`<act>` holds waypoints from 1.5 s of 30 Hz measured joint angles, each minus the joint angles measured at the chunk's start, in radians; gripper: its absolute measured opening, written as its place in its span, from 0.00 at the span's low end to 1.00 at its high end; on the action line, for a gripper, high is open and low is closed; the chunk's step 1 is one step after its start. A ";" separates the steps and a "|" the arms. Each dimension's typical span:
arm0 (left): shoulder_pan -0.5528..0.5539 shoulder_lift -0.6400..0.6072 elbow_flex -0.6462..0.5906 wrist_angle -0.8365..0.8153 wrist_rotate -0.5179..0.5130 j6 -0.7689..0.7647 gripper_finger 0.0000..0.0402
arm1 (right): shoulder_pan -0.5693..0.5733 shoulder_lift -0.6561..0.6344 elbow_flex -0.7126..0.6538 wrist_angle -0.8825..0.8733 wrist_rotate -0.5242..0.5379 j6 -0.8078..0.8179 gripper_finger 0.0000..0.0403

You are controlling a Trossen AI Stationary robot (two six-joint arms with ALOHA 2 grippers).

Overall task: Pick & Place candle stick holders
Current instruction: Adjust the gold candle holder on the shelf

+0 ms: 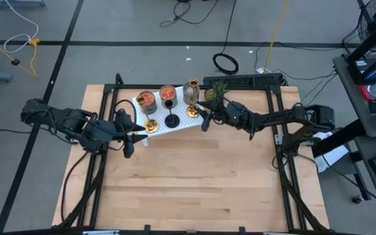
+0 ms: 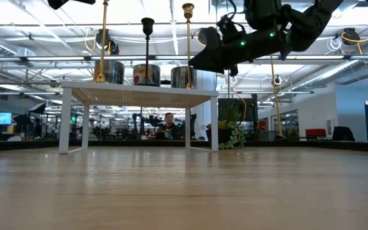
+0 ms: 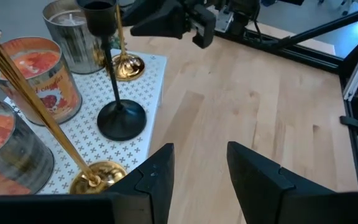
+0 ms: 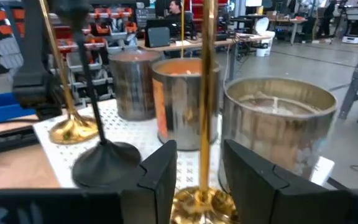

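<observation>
At the rack's (image 1: 175, 116) right end, your right gripper (image 4: 199, 171) brackets a brass holder's stem (image 4: 207, 93), fingers apart; close next, while the left gripper (image 3: 199, 180) waits open.

- The rack (image 1: 175, 124) stands at the far middle of the table (image 1: 188, 189).
- Three cups (image 1: 147, 100) line its back; three stemmed holders (image 1: 171, 120) stand in front.
- The plant (image 1: 215, 90) sits just right of the rack.
- The left gripper (image 1: 134, 134) is at the rack's left end, the right gripper (image 1: 204, 117) at its right end.
</observation>
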 joint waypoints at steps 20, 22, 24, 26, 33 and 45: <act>0.000 0.000 0.000 0.001 0.000 0.004 0.38 | -0.015 -0.001 0.002 0.056 -0.052 0.005 0.31; 0.000 0.000 0.000 0.002 0.000 0.015 0.38 | -0.015 -0.001 0.002 0.056 -0.051 0.004 0.31; 0.000 0.000 0.000 0.002 0.000 0.019 0.38 | -0.015 0.000 0.002 0.063 -0.047 0.003 0.31; 0.000 0.000 0.000 0.002 0.000 0.023 0.38 | -0.015 0.000 0.002 0.088 -0.048 0.002 0.31; 0.000 0.000 0.000 0.002 0.000 0.043 0.38 | -0.026 0.000 0.040 0.087 -0.050 -0.029 0.31; 0.000 0.000 0.000 0.002 0.000 0.053 0.38 | -0.034 -0.001 0.148 -0.082 -0.050 -0.050 0.31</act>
